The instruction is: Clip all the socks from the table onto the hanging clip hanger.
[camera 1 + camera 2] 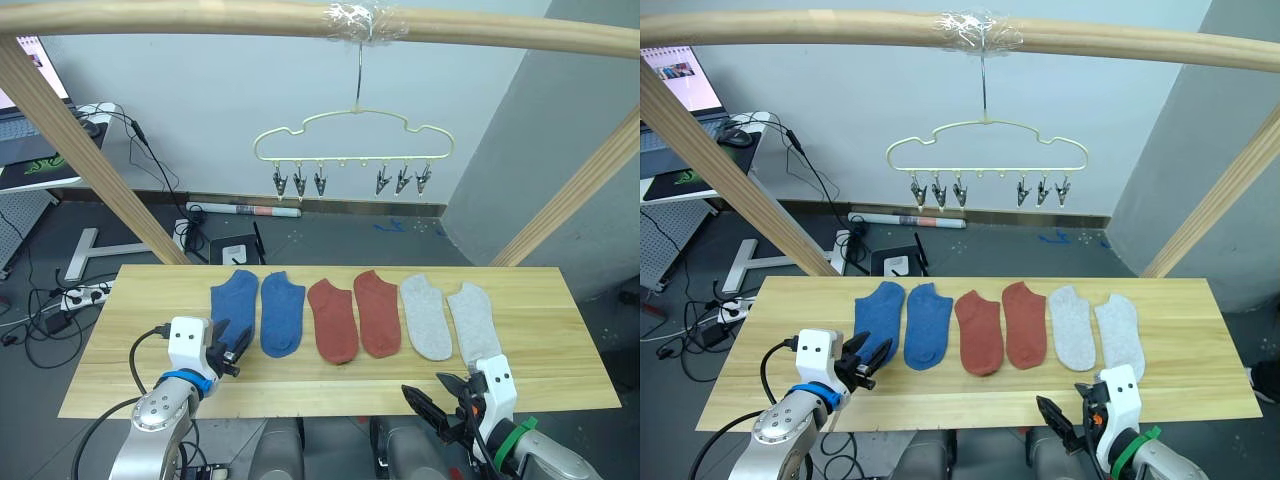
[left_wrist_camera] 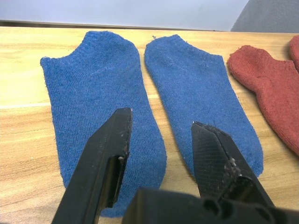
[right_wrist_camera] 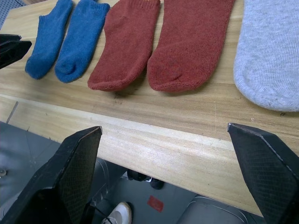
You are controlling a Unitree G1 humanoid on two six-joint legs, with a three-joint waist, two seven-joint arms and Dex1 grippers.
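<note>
Six socks lie flat in a row on the table [image 1: 540, 300]: two blue socks [image 1: 234, 300] [image 1: 283, 312], two rust-red socks [image 1: 333, 320] [image 1: 377, 312] and two light grey socks [image 1: 427, 316] [image 1: 473, 322]. The clip hanger [image 1: 352, 135] hangs from the top pole behind the table, and its dark clips [image 1: 300, 183] are empty. My left gripper [image 1: 236, 338] is open just above the near end of the leftmost blue sock [image 2: 98, 93], holding nothing. At the table's front edge, below the grey socks, my right gripper [image 3: 164, 129] stands wide open and empty.
A frame of round wooden poles surrounds the table: a top pole [image 1: 200, 15] and slanted side poles [image 1: 90, 150] [image 1: 570, 200]. Cables and a power strip [image 1: 75, 295] lie on the floor at the left. A laptop [image 1: 25, 125] sits at the far left.
</note>
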